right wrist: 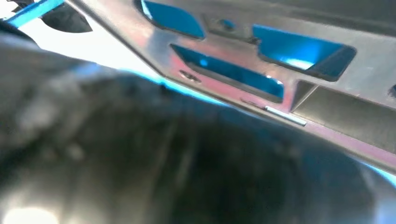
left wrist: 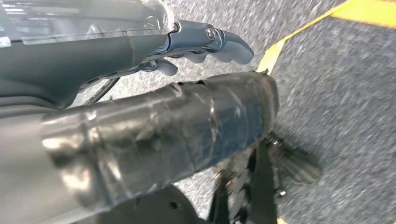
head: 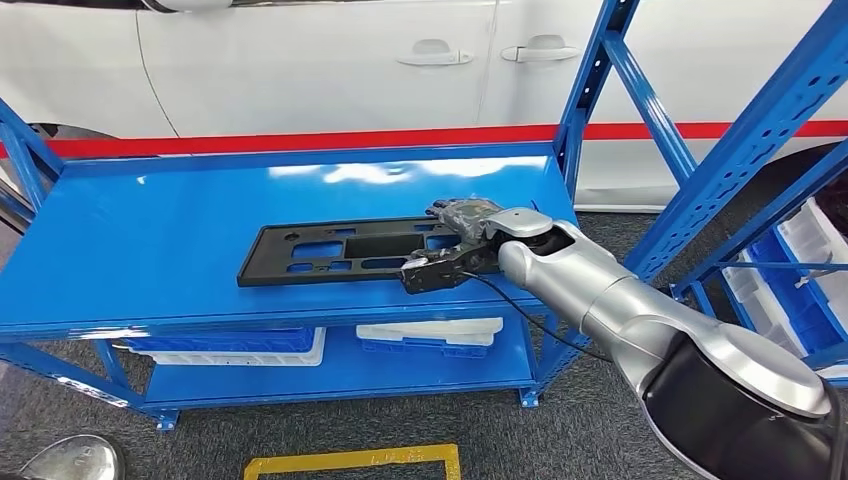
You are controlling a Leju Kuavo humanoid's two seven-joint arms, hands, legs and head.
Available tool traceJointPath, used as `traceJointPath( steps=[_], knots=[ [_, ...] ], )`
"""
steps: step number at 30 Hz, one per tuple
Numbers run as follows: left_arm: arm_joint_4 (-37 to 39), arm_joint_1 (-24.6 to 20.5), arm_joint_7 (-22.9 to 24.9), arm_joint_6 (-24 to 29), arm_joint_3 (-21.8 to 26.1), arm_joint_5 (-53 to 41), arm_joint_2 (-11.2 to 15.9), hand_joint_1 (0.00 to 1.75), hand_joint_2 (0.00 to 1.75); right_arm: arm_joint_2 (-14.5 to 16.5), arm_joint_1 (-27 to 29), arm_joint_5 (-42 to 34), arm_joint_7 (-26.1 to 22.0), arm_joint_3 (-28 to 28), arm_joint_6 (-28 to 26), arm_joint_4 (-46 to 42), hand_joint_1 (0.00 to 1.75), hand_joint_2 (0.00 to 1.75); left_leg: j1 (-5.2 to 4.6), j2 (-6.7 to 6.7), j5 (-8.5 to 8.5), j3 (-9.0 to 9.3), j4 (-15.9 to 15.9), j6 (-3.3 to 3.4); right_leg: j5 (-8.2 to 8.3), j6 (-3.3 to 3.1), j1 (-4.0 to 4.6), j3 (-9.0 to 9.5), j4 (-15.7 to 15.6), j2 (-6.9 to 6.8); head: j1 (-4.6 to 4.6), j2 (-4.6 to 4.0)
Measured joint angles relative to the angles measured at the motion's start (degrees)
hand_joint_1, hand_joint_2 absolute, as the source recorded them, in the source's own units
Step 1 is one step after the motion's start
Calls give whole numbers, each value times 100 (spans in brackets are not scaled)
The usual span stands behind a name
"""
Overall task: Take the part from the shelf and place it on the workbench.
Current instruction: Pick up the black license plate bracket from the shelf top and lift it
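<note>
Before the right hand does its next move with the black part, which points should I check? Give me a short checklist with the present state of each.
1. Right hand at the end of the black part: ok.
2. Fingers closed firmly on the part: cannot tell.
3. Part lies flat on the blue shelf top: ok.
4. Surface around the part free of other things: ok.
5. Left hand away from the shelf, holding nothing: ok.

No text, label or number seems legible on anything here.
</note>
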Motion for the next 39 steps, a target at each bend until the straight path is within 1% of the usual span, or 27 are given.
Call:
traceJointPath(
  steps=[1,2,3,4,5,6,7,9,10,11,13,14,16,20,24,26,30,35,36,38,39],
  knots=[
    [0,-2,0,-1,0,0,1,0,0,-5,18,1,0,0,1,3,0,0,0,-7,-26,20,9,1,14,15,-12,-151,188,-1,1,1],
    [0,-1,0,-2,1,0,1,0,0,-9,32,1,0,0,2,5,0,0,0,-13,-59,48,24,-3,141,25,-23,-205,176,-2,1,1],
    [0,1,1,-4,1,0,1,0,0,-10,36,1,0,0,2,7,0,0,0,-19,-98,84,42,-11,366,25,-32,-150,-47,-3,1,0],
    [1,4,1,-5,2,0,-2,0,0,-11,33,2,0,0,1,8,0,0,0,-22,-148,124,64,-25,623,12,-34,-19,-417,-5,1,-1],
    [1,8,2,-7,4,0,-5,0,0,-16,24,2,0,0,1,9,0,0,3,-22,-191,146,79,-41,810,-11,-28,109,-736,-8,1,-1],
    [2,6,3,-7,7,0,-8,0,0,-20,12,3,0,0,2,11,0,0,-5,-22,-224,154,101,-67,920,-37,-9,218,-995,-12,-1,-1],
    [2,1,5,-8,11,-1,-11,0,0,-22,2,3,0,0,2,13,0,0,-10,-20,-244,143,117,-96,932,-66,11,280,-1147,-13,-1,-1],
    [2,-12,2,-21,18,-2,-11,0,0,-22,-12,2,0,1,6,15,0,0,-24,-17,-243,128,115,-151,874,-102,44,316,-1232,-9,-2,1],
    [2,-15,-9,-40,20,-3,-10,0,0,-23,-14,-2,0,1,8,14,0,0,-25,-17,-246,147,91,-167,858,-110,32,341,-1269,-6,0,1],
    [2,-12,-23,-64,21,-4,-9,0,0,-28,-17,-8,-1,1,11,15,0,0,-30,-19,-233,178,61,-159,862,-110,18,375,-1307,-1,1,1],
    [2,-8,-9,-101,27,4,-6,0,0,-32,-27,-27,-6,0,26,18,0,0,-39,-23,-218,245,15,-122,865,-107,-13,448,-1374,12,-1,1],
    [2,-7,24,-112,31,11,-5,0,0,-31,-32,-37,-9,0,42,20,0,0,-40,-22,-207,265,-3,-99,860,-109,-11,464,-1386,20,-2,1],
    [2,-13,84,-141,37,22,-5,0,0,-23,-36,-54,-13,0,73,21,0,0,-35,-18,-224,294,-38,-93,846,-118,1,469,-1386,26,-4,1],
    [2,-14,93,-174,37,22,-5,0,0,10,-45,-64,-5,0,115,22,0,0,-25,-17,-238,311,-74,-108,838,-131,18,469,-1378,21,-2,1],
    [2,-8,89,-174,37,19,-5,0,0,27,-59,-64,-4,0,121,23,0,0,-22,-18,-232,310,-78,-176,839,-132,19,470,-1372,10,-2,1],
    [2,-7,60,-187,37,11,-5,0,0,31,-65,-66,-4,0,113,26,0,0,-23,-19,-231,308,-78,-190,841,-134,18,474,-1372,6,-2,1],
    [2,-7,-112,-211,37,-20,-5,0,0,33,-73,-69,-4,0,102,31,0,0,-31,-20,-232,309,-66,-194,844,-134,14,486,-1373,2,-2,1],
    [2,-7,-169,-166,36,-39,-5,0,0,33,-74,-74,-4,0,96,33,0,0,-44,-20,-235,307,-51,-193,848,-128,8,492,-1375,2,-2,1],
    [2,-7,-169,-146,36,-38,-4,0,0,33,-74,-76,-4,0,96,33,0,0,-52,-20,-243,302,-38,-187,854,-119,-6,495,-1386,2,-2,0],
    [2,-7,-163,-118,37,-26,-1,0,0,33,-75,-78,-4,0,97,33,0,0,-70,-24,-241,291,-13,-135,885,-71,-36,503,-1420,0,-3,0],
    [2,-9,-162,-109,37,-18,0,0,0,34,-78,-78,-4,0,97,33,0,0,-75,-24,-217,300,-41,-95,908,-35,-44,515,-1454,1,-4,1]
  ],
)
